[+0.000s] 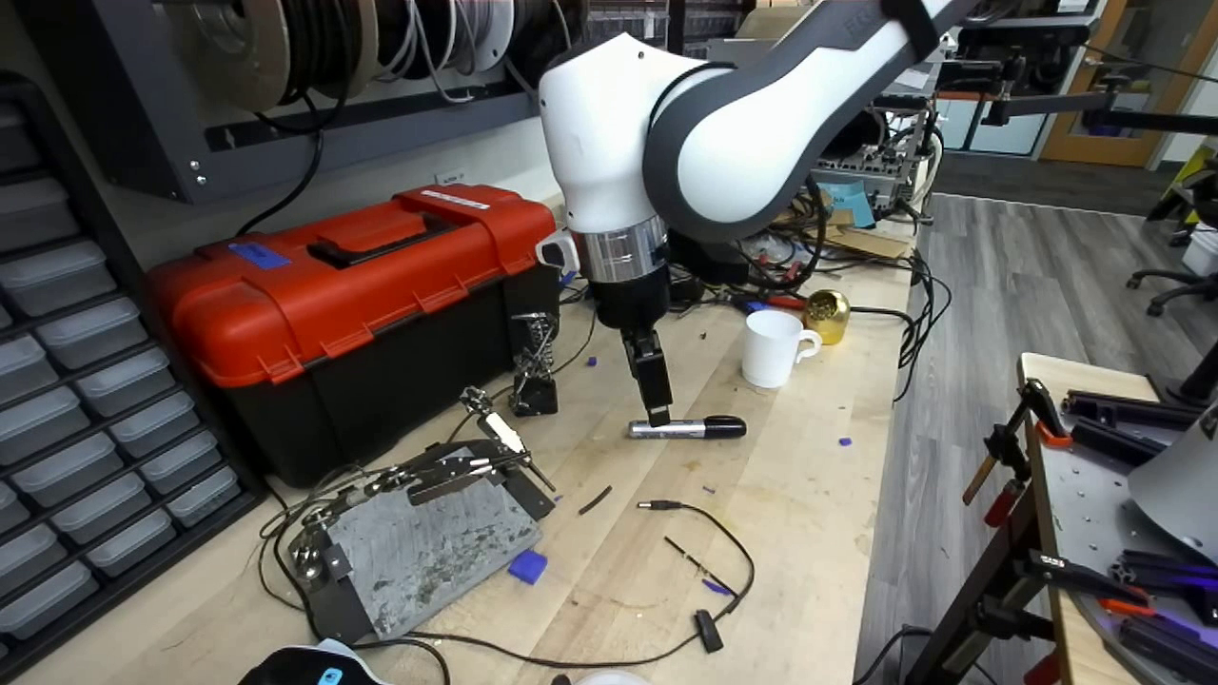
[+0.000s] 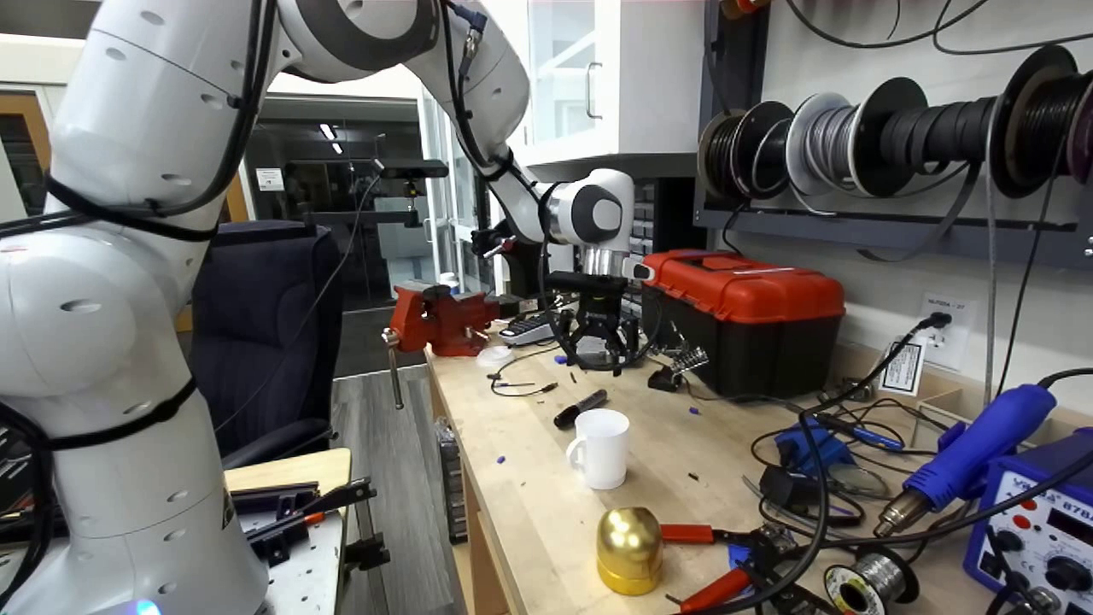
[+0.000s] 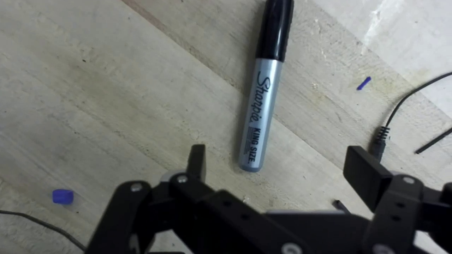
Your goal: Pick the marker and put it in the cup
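Observation:
The marker, with a silver-grey body and black cap, lies flat on the wooden table in both exterior views (image 1: 687,430) (image 2: 581,408). In the wrist view, the marker (image 3: 263,98) runs up and away from the jaws, with its grey end closest to them. The white cup (image 1: 771,350) stands upright with a handle, and also shows in an exterior view (image 2: 604,448), past the marker's cap end. My gripper (image 1: 657,419) points down above the marker's grey end. In the wrist view, the gripper (image 3: 275,155) is wide open, with nothing between its fingers.
A red and black toolbox (image 1: 381,304) stands against the wall. A gold tin (image 2: 629,551) stands near the cup. A helping-hands stand (image 1: 535,371), a grey plate (image 1: 433,547) and a black cable (image 1: 742,542) lie around the gripper. Purple bits (image 3: 63,196) are scattered about.

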